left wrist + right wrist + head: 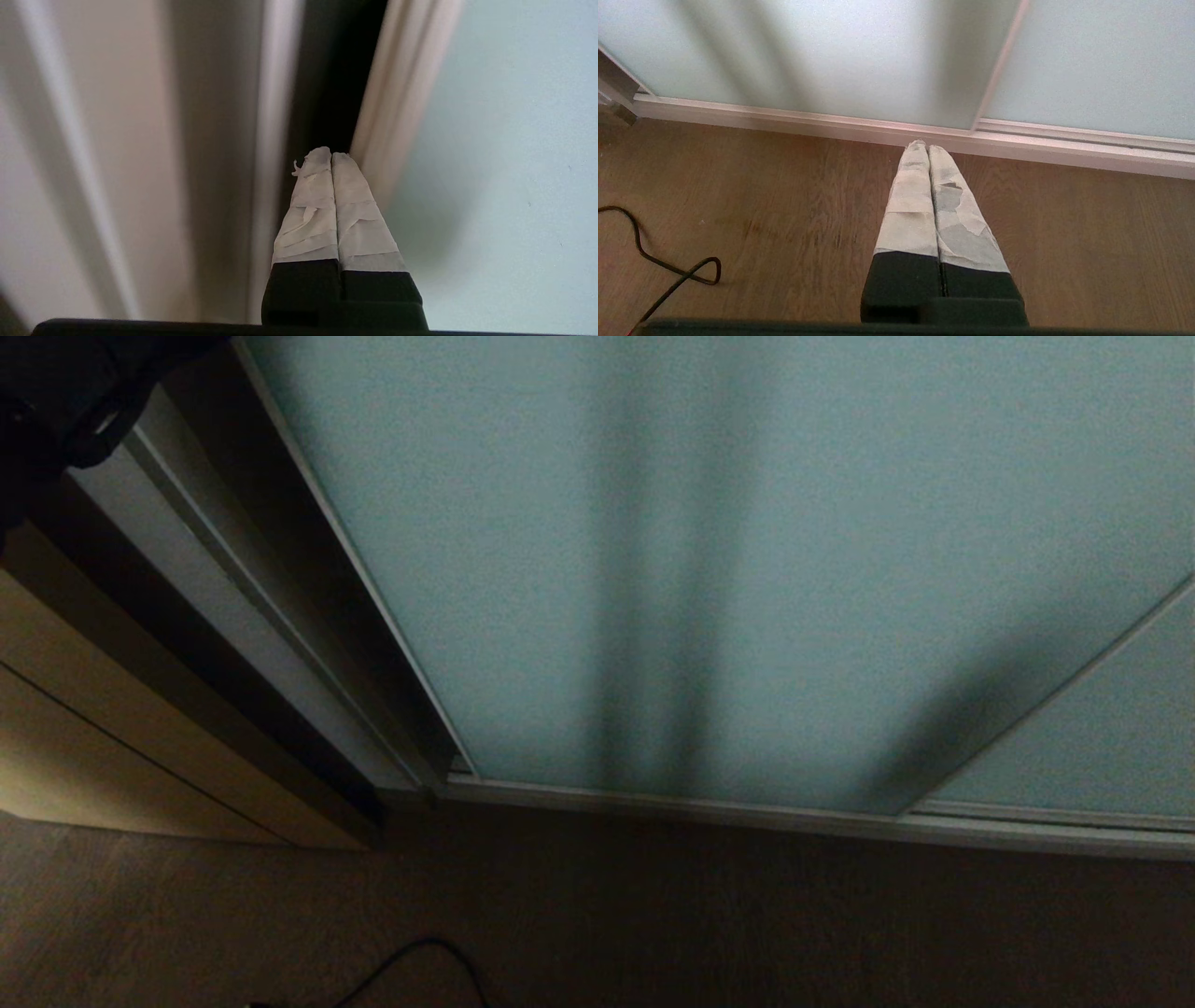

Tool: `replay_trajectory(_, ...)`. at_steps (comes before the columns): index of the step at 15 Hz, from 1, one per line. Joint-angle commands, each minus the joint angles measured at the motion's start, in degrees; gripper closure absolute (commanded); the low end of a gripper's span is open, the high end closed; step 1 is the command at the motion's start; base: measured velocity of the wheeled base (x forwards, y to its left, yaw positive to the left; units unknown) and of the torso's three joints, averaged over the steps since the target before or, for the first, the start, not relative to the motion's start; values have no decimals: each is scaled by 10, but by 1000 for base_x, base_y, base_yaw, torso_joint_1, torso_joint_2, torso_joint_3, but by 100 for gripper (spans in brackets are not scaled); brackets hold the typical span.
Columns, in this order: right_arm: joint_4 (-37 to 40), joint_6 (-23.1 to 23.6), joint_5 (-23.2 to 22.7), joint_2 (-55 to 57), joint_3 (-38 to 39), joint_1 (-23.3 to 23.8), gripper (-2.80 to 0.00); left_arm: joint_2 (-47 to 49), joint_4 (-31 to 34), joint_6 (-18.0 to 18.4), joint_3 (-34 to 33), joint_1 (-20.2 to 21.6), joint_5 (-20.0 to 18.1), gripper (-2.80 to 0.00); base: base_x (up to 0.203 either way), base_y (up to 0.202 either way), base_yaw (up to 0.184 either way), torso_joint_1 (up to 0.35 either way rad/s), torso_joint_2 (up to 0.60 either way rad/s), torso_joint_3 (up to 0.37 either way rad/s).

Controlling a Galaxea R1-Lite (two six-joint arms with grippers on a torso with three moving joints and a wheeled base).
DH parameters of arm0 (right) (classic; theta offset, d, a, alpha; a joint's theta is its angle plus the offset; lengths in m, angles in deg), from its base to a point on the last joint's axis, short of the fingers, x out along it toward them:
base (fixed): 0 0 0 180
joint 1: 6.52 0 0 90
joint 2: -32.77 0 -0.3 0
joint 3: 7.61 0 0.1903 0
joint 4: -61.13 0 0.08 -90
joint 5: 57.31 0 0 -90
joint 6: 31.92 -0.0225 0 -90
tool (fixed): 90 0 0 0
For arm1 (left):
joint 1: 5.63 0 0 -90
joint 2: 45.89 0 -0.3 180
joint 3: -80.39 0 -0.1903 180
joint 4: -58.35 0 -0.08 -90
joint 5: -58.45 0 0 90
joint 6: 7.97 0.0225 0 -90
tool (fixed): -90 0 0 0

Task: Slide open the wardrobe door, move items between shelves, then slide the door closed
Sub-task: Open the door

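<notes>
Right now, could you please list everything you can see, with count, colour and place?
sliding wardrobe door: one, pale teal frosted panel with thin silver frame, fills most of the head view; a narrow dark gap runs along its left edge.
second teal panel: one, at the right of the first.
bottom track: one, pale, along the foot of the panels.
wooden side panel: one, tan, at the left of the gap.
my left arm: one, black, far upper left, only partly in view.
floor: brown wood.
cable: one, black, lying on the floor.
left pincer: one, taped white, shut, at the gap beside the door's edge.
right pincer: one, taped white, shut, over the floor, pointing towards the track.
</notes>
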Motion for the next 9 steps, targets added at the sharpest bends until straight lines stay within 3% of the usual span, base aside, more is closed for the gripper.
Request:
replay_trajectory(1,0,0,0,-1,0,0,0,-27,-4,0,-2,0,6,0,0,0,0,0,0,0)
replay_trajectory(6,0,0,0,-1,0,0,0,-37,-2,2,-4,-2,0,0,0,0,0,0,0,0)
replay_trajectory(9,1,0,0,-1,1,0,0,-11,-4,1,-9,-39,-1,0,0,0,0,0,0,0)
